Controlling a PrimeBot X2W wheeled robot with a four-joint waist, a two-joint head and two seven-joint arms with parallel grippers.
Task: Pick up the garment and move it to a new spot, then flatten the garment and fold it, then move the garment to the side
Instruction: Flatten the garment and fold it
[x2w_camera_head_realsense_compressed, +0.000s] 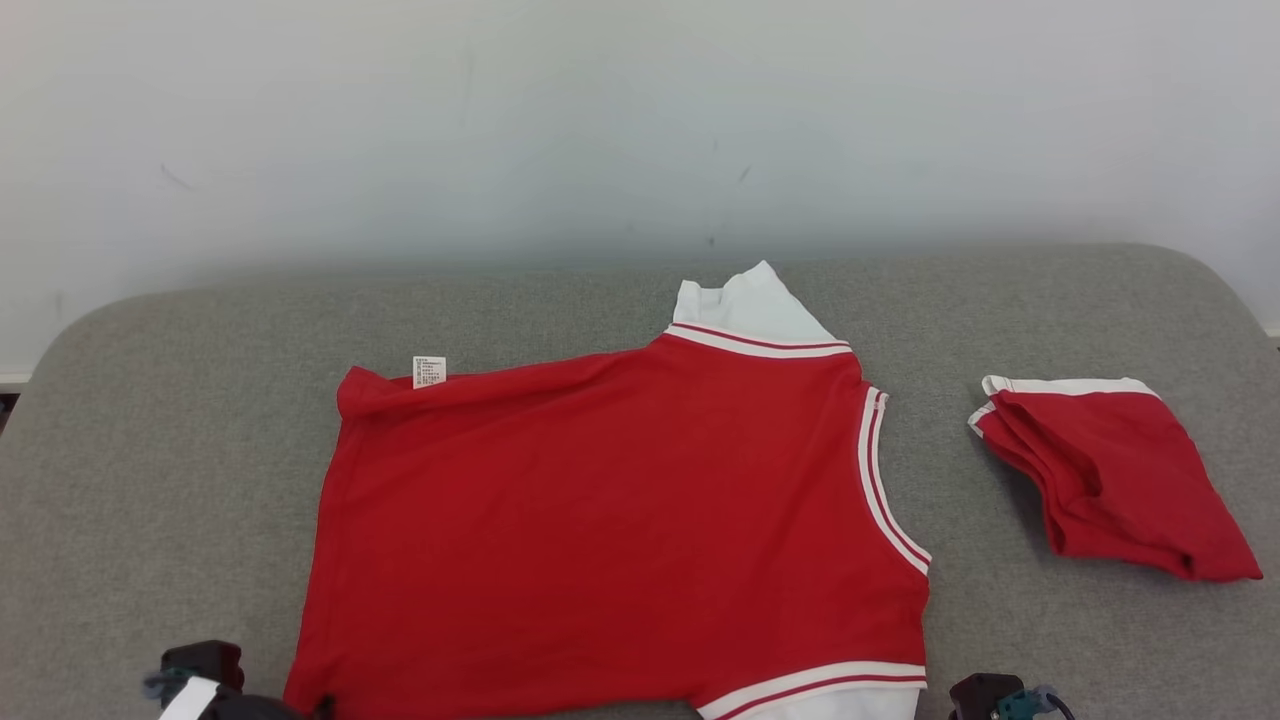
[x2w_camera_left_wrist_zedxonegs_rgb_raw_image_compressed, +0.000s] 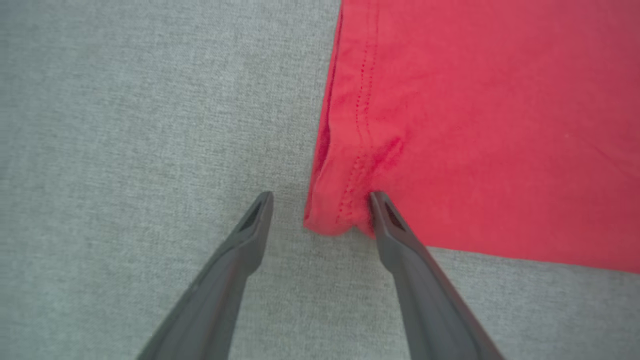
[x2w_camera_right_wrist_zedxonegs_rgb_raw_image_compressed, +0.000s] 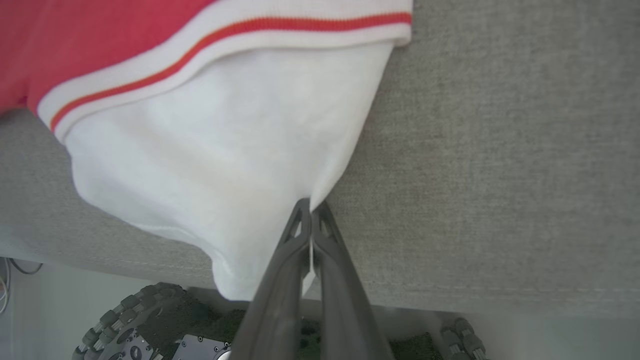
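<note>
Red shirt (x2w_camera_head_realsense_compressed: 620, 520) lies on grey cushion (x2w_camera_head_realsense_compressed: 150, 450); we see left gripper (x2w_camera_left_wrist_zedxonegs_rgb_raw_image_compressed: 321, 200) wide open around its hem corner (x2w_camera_left_wrist_zedxonegs_rgb_raw_image_compressed: 330, 220), right gripper (x2w_camera_right_wrist_zedxonegs_rgb_raw_image_compressed: 311, 207) clamped on its white sleeve (x2w_camera_right_wrist_zedxonegs_rgb_raw_image_compressed: 215, 165).

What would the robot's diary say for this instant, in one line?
left gripper: open, astride red hem corner | right gripper: shut on white sleeve | garment: spread on grey surface

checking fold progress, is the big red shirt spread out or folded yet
Spread out: the red shirt lies flat across the grey surface, both white sleeves sticking out.
</note>
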